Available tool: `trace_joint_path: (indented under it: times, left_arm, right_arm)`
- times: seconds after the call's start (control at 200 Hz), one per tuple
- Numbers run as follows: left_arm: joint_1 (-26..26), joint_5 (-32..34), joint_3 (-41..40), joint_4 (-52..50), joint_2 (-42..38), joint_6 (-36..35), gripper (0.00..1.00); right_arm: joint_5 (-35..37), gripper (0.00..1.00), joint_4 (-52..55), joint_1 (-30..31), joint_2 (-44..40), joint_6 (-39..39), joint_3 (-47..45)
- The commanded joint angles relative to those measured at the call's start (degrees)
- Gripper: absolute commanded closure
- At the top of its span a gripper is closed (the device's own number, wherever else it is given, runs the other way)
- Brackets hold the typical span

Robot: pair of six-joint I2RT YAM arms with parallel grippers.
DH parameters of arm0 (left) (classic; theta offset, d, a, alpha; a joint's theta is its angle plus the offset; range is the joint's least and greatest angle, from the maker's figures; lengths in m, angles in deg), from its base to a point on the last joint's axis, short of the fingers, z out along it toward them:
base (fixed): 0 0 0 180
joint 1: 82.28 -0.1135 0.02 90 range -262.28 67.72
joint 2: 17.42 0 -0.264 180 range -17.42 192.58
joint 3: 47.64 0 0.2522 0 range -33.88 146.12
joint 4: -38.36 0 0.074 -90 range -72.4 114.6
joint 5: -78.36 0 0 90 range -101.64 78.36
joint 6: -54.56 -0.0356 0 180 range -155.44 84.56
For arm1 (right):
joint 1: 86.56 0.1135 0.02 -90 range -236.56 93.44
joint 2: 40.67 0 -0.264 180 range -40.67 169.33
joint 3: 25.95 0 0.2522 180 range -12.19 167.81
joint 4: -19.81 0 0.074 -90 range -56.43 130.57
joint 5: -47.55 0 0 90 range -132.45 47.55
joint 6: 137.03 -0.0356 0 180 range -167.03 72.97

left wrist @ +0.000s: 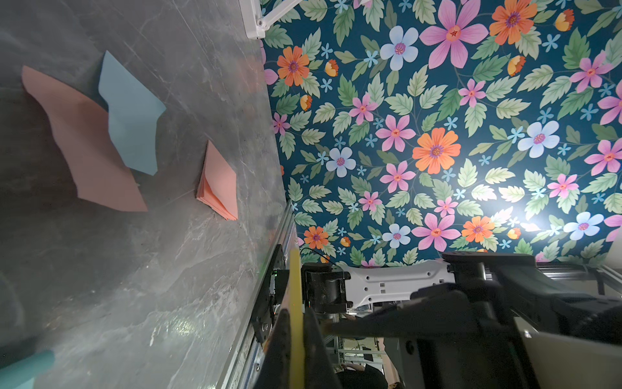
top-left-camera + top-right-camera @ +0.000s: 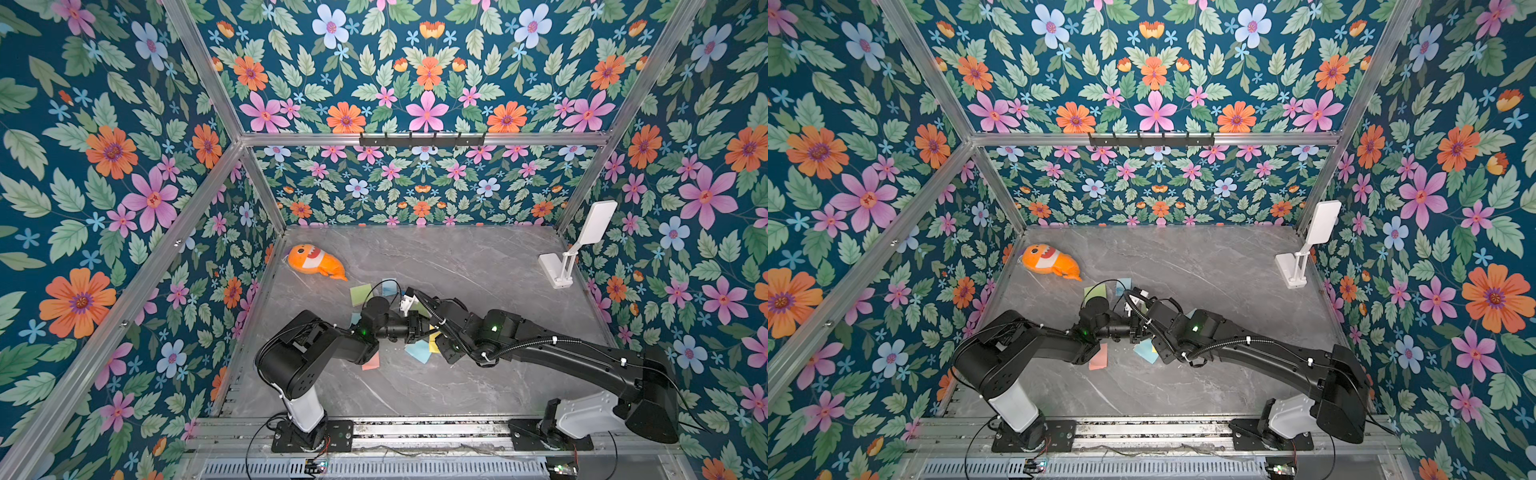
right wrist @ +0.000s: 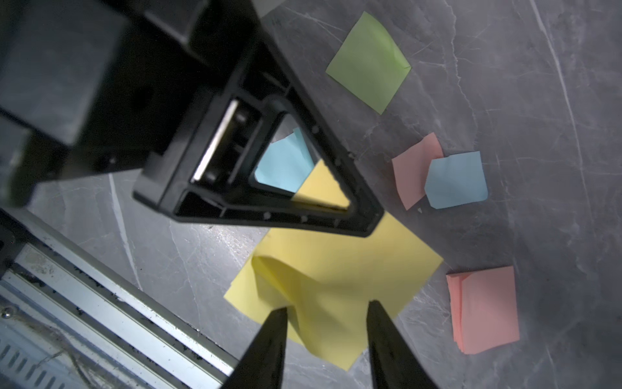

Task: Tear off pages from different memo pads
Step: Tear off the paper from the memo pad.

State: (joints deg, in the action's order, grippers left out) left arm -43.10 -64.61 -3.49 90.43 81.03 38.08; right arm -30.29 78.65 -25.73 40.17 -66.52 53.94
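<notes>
Plainly, the yellow tear is the step in hand. On the grey table [image 2: 457,257] several sheets lie loose beside a pink memo pad [image 3: 484,310], among them a green page [image 3: 368,62], a pink page [image 3: 409,171] and blue pages [image 3: 456,180]. The left gripper [image 1: 296,316] is pressed tight on the yellow memo pad [image 3: 387,262]. The right gripper [image 3: 326,310] stands spread around the curled top page [image 3: 296,286], not yet pinching. Likely next: close on that curl, then peel away from the left gripper.

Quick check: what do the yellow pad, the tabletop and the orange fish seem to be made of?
Yellow pad: thin matte paper; its top sheet curls up softly. Tabletop: grey veined surface, stone or a printed laminate, slight sheen with light glints. Orange fish: likely plush fabric, going by its rounded, stuffed shape.
</notes>
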Motion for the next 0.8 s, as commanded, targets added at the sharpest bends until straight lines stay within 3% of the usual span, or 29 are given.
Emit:
trace_joint_path:
  times: [0.0,0.125,0.355,0.48,0.6,0.795]
  left_arm:
    - [0.1,-1.0,0.4,1.1,-0.3,0.4,1.00]
    - [0.3,-1.1,0.1,1.4,-0.4,0.7,1.00]
    - [0.4,-0.6,-0.2,1.3,0.0,0.7,1.00]
    - [0.6,-0.6,-0.2,0.6,0.0,0.3,1.00]
    - [0.8,-0.6,0.0,-0.9,-0.5,-0.6,1.00]
    - [0.8,-0.6,0.0,-1.0,-1.3,-0.6,1.00]
  right_arm:
    - [1.2,0.59,0.3,0.6,1.0,0.7,0.5]
    - [3.3,0.64,0.3,1.4,2.1,1.3,1.5]
    - [7.5,0.92,2.5,3.0,4.2,3.2,3.7]
    - [14.0,0.99,4.8,2.9,4.1,4.4,5.4]
    - [17.2,1.00,6.3,3.0,4.9,6.4,6.5]
    - [12.8,0.93,4.9,3.1,5.0,6.7,5.2]
